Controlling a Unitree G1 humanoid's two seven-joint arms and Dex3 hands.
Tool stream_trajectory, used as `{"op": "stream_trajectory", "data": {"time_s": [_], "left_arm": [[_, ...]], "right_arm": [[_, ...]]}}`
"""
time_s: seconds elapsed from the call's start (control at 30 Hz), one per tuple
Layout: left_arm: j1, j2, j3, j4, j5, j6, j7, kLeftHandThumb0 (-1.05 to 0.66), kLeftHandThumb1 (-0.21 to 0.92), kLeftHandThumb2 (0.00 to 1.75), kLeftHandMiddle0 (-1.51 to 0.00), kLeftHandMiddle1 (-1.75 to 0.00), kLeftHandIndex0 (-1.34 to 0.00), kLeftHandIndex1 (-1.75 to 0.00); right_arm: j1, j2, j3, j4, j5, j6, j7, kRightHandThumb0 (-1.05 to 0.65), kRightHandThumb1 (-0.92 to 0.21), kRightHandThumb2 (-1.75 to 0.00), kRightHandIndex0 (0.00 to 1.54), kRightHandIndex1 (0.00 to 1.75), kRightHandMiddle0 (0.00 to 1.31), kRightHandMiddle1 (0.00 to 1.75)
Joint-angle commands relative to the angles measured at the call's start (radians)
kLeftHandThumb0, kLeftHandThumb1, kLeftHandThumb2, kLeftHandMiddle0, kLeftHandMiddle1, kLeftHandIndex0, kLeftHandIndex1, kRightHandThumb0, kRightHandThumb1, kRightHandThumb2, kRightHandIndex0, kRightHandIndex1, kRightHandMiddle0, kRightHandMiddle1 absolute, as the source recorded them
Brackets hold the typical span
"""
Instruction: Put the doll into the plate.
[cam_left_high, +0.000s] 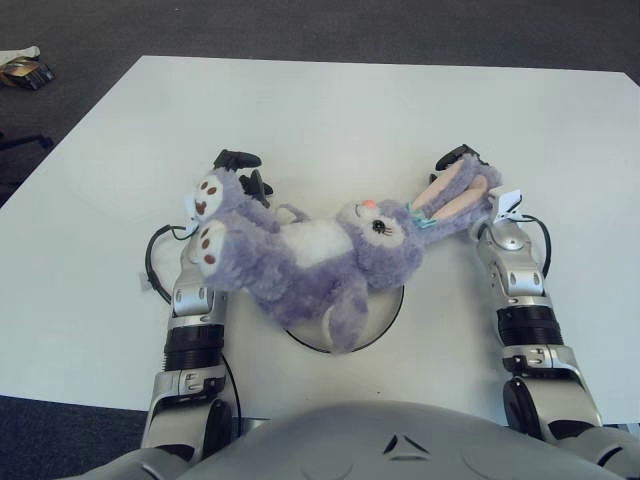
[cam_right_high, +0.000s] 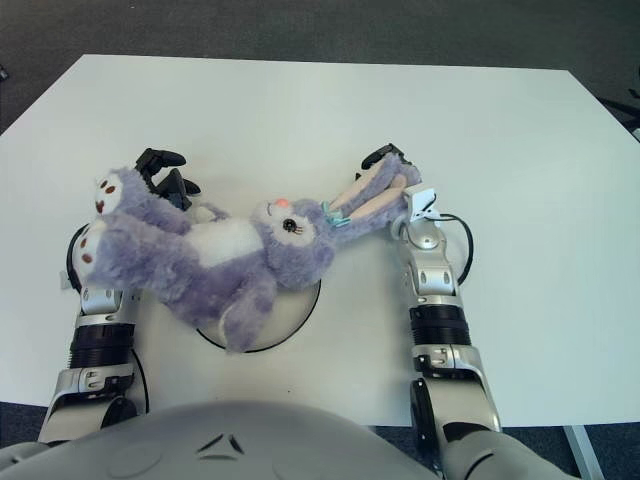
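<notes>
Doll (cam_left_high: 310, 258) across the plate (cam_left_high: 392, 312), blocking it; bare table (cam_left_high: 350, 110) beyond both hands

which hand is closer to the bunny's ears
Right. The right hand grips the plush bunny's ears; the left hand holds its feet at the opposite end.

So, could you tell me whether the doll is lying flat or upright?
Lying on its back: the doll stretches over the plate, belly up, between left hand and right hand.

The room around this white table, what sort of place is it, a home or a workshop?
Probably an office or lab rather than a home: a plain white table stands on dark grey carpet, and what looks like an office chair base shows at the left edge. The purple plush rabbit seems just a test prop.
</notes>
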Motion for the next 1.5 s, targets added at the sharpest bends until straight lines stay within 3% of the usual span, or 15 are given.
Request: {"op": "stream_trajectory", "data": {"time_s": [0.0, 0.3, 0.77, 1.23, 1.47], "left_arm": [[0.02, -0.001, -0.015, -0.002, 0.025, -0.035, 0.008, -0.01, 0.43, 1.2, -0.57, -1.71, -0.27, -1.75], [0.037, -0.007, -0.033, -0.002, 0.051, -0.088, 0.011, -0.01, 0.37, 1.25, -0.64, -1.67, -0.32, -1.75], [0.054, -0.015, -0.043, 0.013, 0.039, -0.141, -0.008, -0.01, 0.4, 1.2, -0.62, -1.65, -0.29, -1.75], [0.059, -0.016, -0.051, 0.006, 0.025, -0.13, -0.025, -0.01, 0.42, 1.19, -0.61, -1.65, -0.29, -1.75], [0.062, -0.013, -0.059, 0.004, 0.024, -0.143, -0.039, -0.01, 0.38, 1.23, -0.63, -1.66, -0.31, -1.75]], "right_arm": [[0.034, 0.04, 0.013, -0.003, -0.017, 0.04, -0.037, -0.01, -0.38, -1.22, 0.61, 1.64, 0.34, 1.75], [0.034, 0.094, 0.003, -0.024, -0.011, 0.051, -0.086, -0.01, -0.42, -1.15, 0.61, 1.58, 0.32, 1.75], [0.05, 0.152, -0.006, -0.046, -0.018, 0.051, -0.156, -0.01, -0.45, -1.1, 0.61, 1.53, 0.33, 1.75], [0.074, 0.181, -0.029, -0.027, -0.006, 0.002, -0.187, -0.01, -0.29, -1.33, 0.67, 1.65, 0.4, 1.75], [0.072, 0.215, -0.078, 0.004, 0.09, 0.034, -0.149, -0.01, -0.27, -1.36, 0.65, 1.69, 0.44, 1.75]]}}
